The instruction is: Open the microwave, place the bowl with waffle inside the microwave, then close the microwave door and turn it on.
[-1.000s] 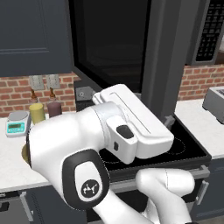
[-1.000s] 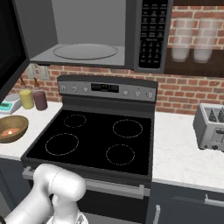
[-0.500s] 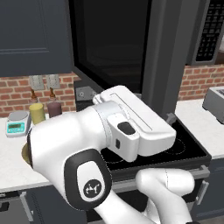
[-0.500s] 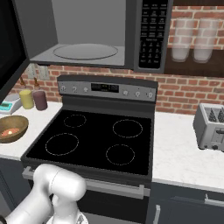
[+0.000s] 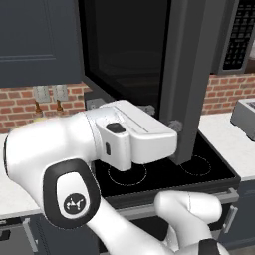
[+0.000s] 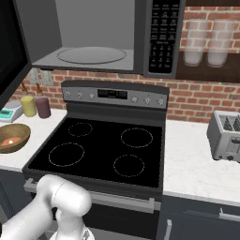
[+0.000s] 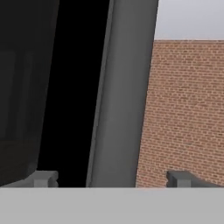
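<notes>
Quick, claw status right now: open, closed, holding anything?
Claw: open, holding nothing; its tips stand on either side of the microwave door edge without closing on it.

Microwave door (image 5: pixel 191 74) swung open; waffle (image 6: pixel 10 140) in brown bowl (image 6: pixel 18 131).

White arm reaches forward, elbow bent high; tool (image 7: pixel 111 179) jaws spread wide, holding nothing

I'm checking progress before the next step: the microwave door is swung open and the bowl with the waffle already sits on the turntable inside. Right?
Not quite. The microwave door is open, but the bowl with the waffle sits on the counter left of the stove, as the right base view shows. The turntable is bare.
</notes>
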